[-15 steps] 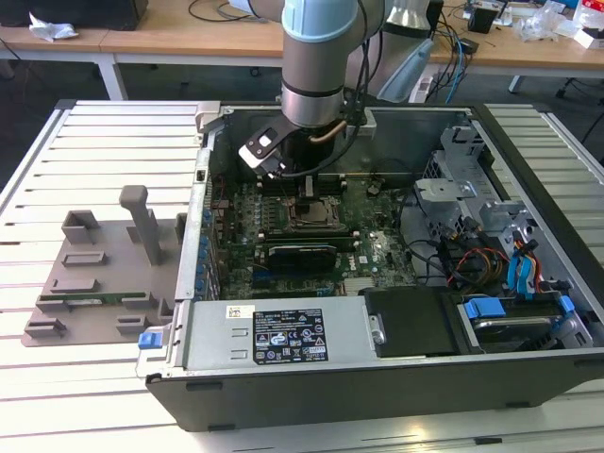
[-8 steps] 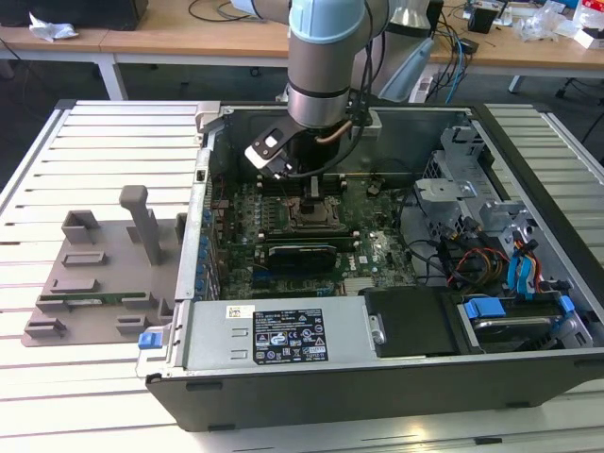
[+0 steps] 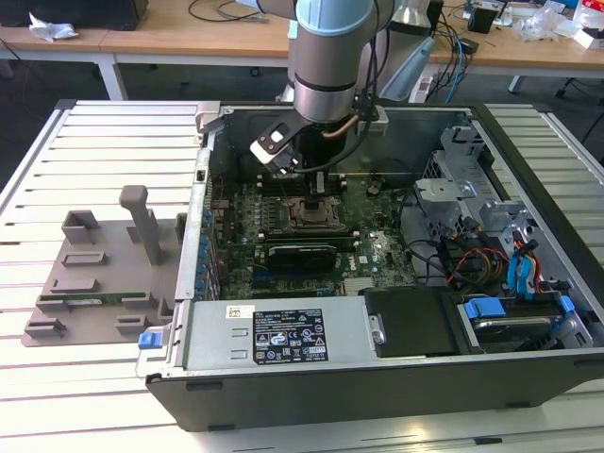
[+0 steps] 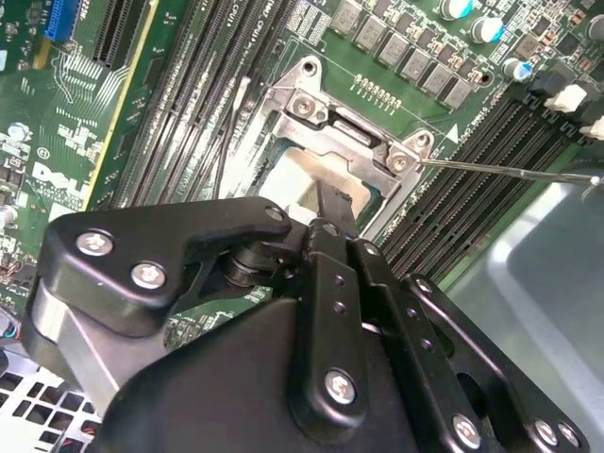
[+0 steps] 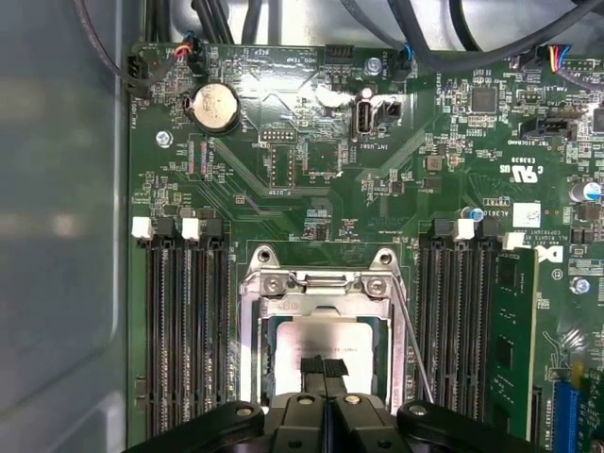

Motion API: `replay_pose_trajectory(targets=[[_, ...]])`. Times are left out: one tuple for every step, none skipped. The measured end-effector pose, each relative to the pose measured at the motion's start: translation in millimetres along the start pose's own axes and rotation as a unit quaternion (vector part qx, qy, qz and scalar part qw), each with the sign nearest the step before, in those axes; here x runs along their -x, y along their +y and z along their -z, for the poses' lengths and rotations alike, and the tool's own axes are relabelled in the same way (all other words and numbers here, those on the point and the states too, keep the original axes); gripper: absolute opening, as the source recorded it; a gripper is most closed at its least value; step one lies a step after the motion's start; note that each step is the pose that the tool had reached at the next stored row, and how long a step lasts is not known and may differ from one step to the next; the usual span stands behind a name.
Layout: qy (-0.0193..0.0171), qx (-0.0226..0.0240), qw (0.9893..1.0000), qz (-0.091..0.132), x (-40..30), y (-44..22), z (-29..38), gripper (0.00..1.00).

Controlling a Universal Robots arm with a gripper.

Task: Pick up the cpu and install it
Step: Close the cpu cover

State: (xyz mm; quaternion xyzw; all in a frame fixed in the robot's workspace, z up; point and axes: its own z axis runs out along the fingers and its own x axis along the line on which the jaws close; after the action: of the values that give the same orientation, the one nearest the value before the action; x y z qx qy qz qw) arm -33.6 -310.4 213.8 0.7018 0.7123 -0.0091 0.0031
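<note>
The cpu [image 5: 326, 335], a flat silver square, lies inside the black motherboard socket with its metal frame [image 5: 326, 283]; in the second wrist view the cpu [image 4: 297, 179] shows as a pale patch under the frame. My gripper [image 5: 324, 363] is straight above it, its two black fingers pressed together and the tips at or just over the chip's top. Nothing sits between the fingers. In the exterior view the gripper [image 3: 319, 189] hangs down into the open computer case, over the socket [image 3: 316, 215]. Whether the tips touch the metal I cannot tell.
A thin wire lever [image 4: 500, 170] sticks out beside the socket. Memory slots [image 5: 179, 321] flank it on both sides, one holding a green module [image 5: 514, 330]. A grey plastic tray [image 3: 94, 274] lies on the slatted table at the exterior view's left. Drive cages and cables [image 3: 481, 236] crowd the case's right.
</note>
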Motion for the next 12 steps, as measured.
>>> replay_pose_trajectory(targets=[[0.0001,0.0,1.0,0.0,0.0,0.0,0.4,0.11],[0.0,0.0,1.0,0.0,0.0,0.0,0.8,0.11],[0.0,0.0,1.0,0.0,0.0,0.0,1.2,0.11],[-0.0001,0.0,1.0,0.0,0.1,0.0,1.7,0.11],[0.0,0.0,1.0,0.0,0.1,0.0,2.1,0.11],[0.0,0.0,1.0,0.0,0.1,0.0,2.4,0.11],[0.0,0.0,1.0,0.0,0.1,0.0,3.1,0.11],[-0.0001,0.0,1.0,0.0,0.1,-0.1,4.1,0.11],[0.0,0.0,1.0,0.0,0.1,-0.1,4.8,0.11],[0.0,0.0,1.0,0.0,0.1,-0.1,5.4,0.11],[0.0,0.0,1.0,0.0,0.1,-0.1,7.1,0.11],[0.0,0.0,1.0,0.0,0.1,-0.1,8.3,0.11]])
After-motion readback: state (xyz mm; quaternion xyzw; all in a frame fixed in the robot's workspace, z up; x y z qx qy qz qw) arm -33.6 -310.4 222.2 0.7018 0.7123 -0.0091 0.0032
